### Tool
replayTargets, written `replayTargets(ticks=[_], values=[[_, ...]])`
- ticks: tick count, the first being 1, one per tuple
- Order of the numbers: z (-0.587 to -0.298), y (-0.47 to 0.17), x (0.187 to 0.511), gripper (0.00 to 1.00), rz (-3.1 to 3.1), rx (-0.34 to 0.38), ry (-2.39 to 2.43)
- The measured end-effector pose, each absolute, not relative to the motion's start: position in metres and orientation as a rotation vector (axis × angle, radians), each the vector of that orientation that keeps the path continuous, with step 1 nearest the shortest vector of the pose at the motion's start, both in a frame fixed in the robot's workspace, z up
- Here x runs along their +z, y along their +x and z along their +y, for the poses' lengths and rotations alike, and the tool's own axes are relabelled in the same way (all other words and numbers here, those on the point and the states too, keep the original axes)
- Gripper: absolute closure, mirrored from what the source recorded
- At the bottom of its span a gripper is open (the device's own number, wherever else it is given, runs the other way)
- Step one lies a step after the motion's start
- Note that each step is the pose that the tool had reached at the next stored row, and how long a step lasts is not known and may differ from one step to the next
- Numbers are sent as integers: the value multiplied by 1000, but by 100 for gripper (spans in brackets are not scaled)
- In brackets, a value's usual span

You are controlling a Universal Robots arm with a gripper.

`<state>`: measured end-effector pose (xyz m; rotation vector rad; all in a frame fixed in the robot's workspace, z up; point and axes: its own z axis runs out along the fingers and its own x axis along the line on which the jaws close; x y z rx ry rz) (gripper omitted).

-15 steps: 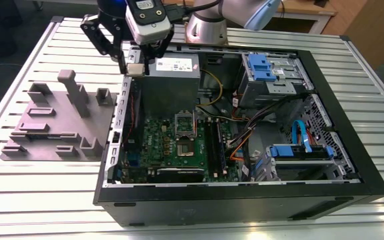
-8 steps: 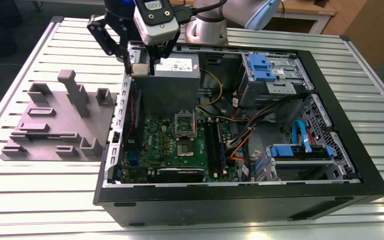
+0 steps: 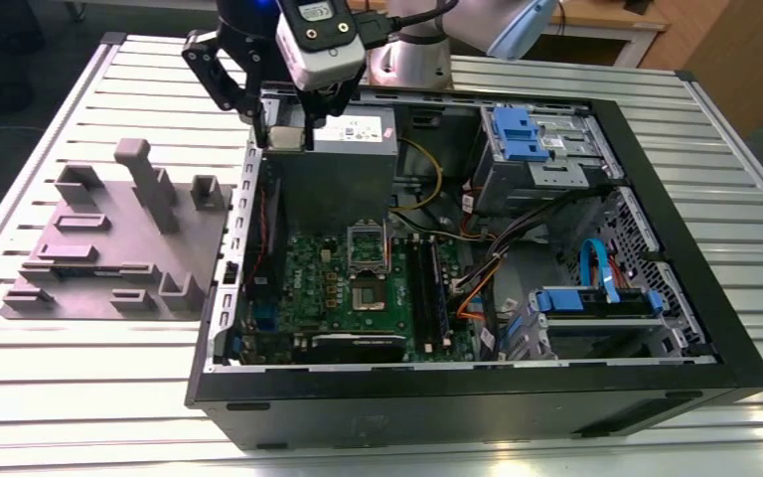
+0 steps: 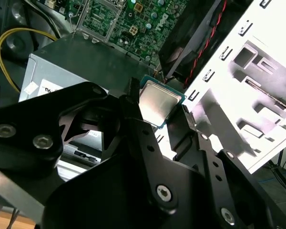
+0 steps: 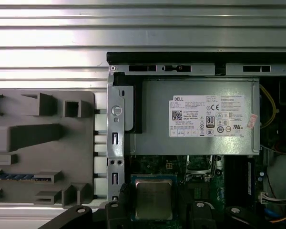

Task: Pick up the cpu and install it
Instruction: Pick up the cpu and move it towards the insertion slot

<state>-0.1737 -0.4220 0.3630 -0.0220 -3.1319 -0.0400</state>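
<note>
The cpu (image 4: 158, 101) (image 5: 153, 198), a small square chip with a silvery top and a green rim, sits clamped between the black fingers (image 4: 130, 98) of my gripper (image 4: 157, 106) (image 5: 155, 206). In the exterior view, the gripper (image 3: 285, 131) hangs above the open computer case, over the power supply at the case's far corner on the exterior view's left. The motherboard (image 3: 342, 298) lies lower in the case, and its socket (image 3: 369, 288) has its silver metal frame flipped up. The cpu is held well above the board and short of the socket.
A grey-mauve plastic block (image 3: 116, 248) (image 5: 38, 148) with upright posts stands beside the case on the exterior view's left. The grey power supply (image 3: 349, 129) (image 5: 195, 119) is right under the gripper. Blue drive cages (image 3: 528, 134) and loose cables (image 3: 488, 268) crowd the case's other side.
</note>
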Motion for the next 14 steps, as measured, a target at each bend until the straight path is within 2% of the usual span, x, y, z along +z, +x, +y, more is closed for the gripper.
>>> replayTargets(ticks=[14], values=[[-429, -161, 362, 53, -3132, -40, -23]])
